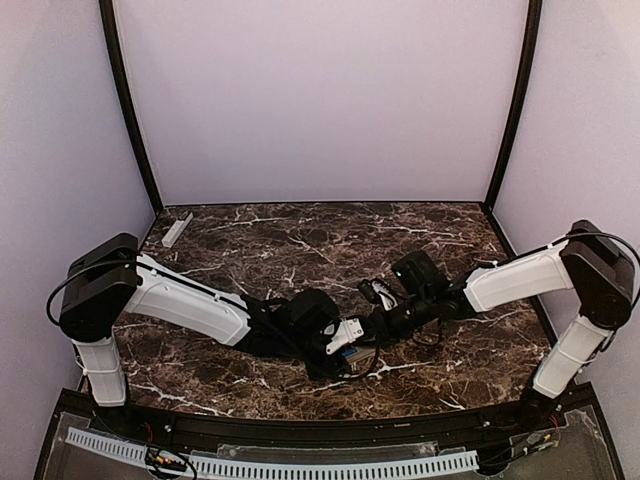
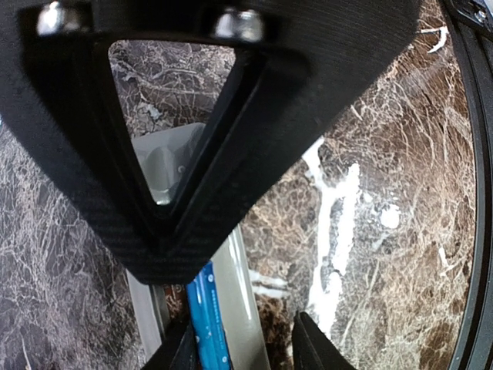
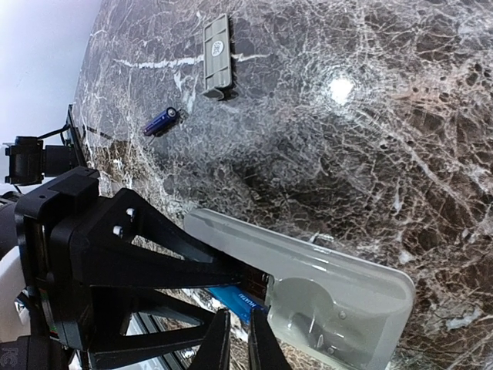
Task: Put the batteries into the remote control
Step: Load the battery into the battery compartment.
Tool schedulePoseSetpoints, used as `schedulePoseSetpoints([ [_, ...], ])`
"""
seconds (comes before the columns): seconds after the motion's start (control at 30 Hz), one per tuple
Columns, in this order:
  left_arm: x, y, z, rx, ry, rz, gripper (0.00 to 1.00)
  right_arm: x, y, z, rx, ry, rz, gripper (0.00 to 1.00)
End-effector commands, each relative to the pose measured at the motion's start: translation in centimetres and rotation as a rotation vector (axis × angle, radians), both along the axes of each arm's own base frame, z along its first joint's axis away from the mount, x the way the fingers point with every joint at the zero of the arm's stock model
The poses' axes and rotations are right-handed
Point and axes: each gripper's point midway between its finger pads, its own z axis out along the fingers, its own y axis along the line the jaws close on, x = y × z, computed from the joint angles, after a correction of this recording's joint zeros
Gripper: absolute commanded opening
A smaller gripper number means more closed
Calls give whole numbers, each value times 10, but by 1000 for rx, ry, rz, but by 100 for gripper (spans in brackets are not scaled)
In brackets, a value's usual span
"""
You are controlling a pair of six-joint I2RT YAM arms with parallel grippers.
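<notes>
L claw (image 2: 246,347) holds remote (image 3: 339,293); R claw (image 3: 239,343) is at its open back.
L claw is part closed on one end of the remote, fingers either side, back side up. Blue batt (image 2: 206,316) lies lengthwise in the bay. R claw fingers are almost together w/ nothing visible btwn them, tips right over the bay. 2nd batt (image 3: 161,121) lies loose on bench (image 3: 370,139), well apart from remote, near grey cover (image 3: 216,56).
</notes>
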Motion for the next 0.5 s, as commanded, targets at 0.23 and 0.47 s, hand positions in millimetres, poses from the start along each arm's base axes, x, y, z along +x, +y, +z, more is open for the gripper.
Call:
schedulePoseSetpoints([
  [0.23, -5, 17, -20, 83, 31, 22, 44, -6, 7, -8, -21, 9, 14, 12],
  [0.47, -4, 17, -17, 76, 26, 27, 50, -8, 8, -13, -36, 16, 25, 14],
])
